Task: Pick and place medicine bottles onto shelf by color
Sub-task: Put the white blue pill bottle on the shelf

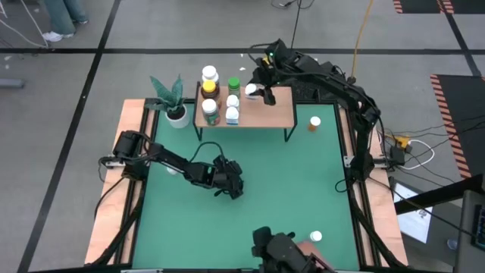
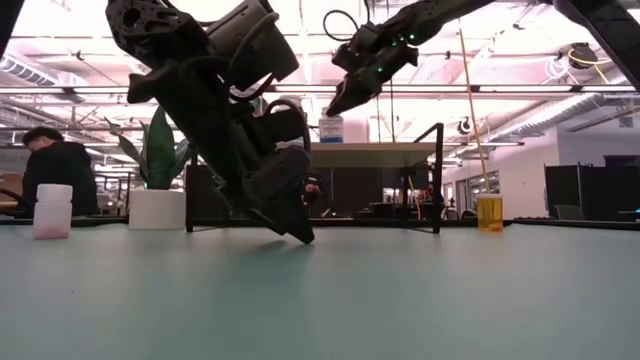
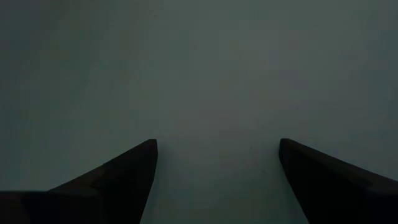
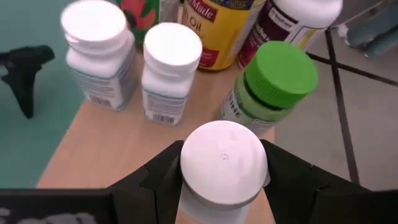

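Observation:
The light-wood shelf (image 1: 273, 114) stands at the table's far edge, and several medicine bottles stand on its left half, among them a green-capped one (image 4: 280, 78), a yellow one (image 1: 209, 88) and white-capped ones (image 4: 99, 50). My right gripper (image 4: 224, 177) is above the middle of the shelf, shut on a white-capped bottle (image 1: 251, 89). My left gripper (image 3: 217, 162) is open and points down at the bare green table near its middle (image 1: 231, 186). On the table stand an orange bottle (image 1: 314, 123), a pale pink one (image 2: 52, 210) and a white-capped one (image 1: 316, 236). My right gripper pinches the white-capped bottle just below its cap (image 4: 224, 155), one finger (image 4: 158, 174) on each side, coming from above and slanting down. The bottle stands upright with its base (image 2: 331, 140) at the shelf board. Whether it rests there I cannot tell.
A potted green plant (image 1: 174, 102) stands to the left of the shelf. The right half of the shelf board (image 1: 276, 114) is bare. A person (image 2: 60, 170) sits in the room beyond the table. A dark device (image 1: 284, 250) sits at the near edge.

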Robot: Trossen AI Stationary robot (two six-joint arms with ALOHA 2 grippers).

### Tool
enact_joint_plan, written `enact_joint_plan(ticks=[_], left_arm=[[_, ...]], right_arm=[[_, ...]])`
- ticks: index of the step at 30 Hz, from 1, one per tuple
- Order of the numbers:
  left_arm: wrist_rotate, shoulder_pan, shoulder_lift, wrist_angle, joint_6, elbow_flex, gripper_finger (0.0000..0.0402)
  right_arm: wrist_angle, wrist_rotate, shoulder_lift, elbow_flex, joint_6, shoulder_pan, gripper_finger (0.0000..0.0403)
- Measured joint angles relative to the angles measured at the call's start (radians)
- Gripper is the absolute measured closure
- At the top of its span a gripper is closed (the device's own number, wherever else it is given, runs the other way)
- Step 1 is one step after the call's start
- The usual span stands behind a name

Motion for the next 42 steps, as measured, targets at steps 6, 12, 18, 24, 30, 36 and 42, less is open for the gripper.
enact_joint_plan(ticks=[6, 12, 18, 24, 30, 36, 42], left_arm=[[-0.005, 0.011, 0.0, 0.008, -0.023, 0.0, 0.0066], [-0.007, 0.011, 0.0, 0.011, -0.023, 0.0, 0.0066], [-0.006, 0.011, 0.0, 0.014, -0.024, 0.0, 0.0066], [-0.005, 0.011, 0.0, 0.014, -0.025, 0.0, 0.0066], [-0.005, 0.011, 0.0, 0.015, -0.021, 0.0, 0.0066], [-0.004, 0.011, 0.0, 0.015, -0.023, 0.0, 0.0066], [-0.004, 0.011, 0.0, 0.015, -0.024, 0.0, 0.0066]], right_arm=[[0.045, -0.014, 0.015, 0.001, -0.002, -0.024, 0.0222], [0.031, -0.085, 0.014, 0.001, -0.016, -0.051, 0.0218], [0.04, -0.139, 0.025, 0.001, -0.006, -0.079, 0.0211], [0.032, -0.16, 0.05, -0.001, 0.002, -0.091, 0.021], [0.029, -0.16, 0.05, -0.001, -0.006, -0.089, 0.0209], [0.004, -0.159, 0.05, -0.001, -0.014, -0.089, 0.0209], [0.002, -0.152, 0.05, -0.001, -0.017, -0.089, 0.0198]])
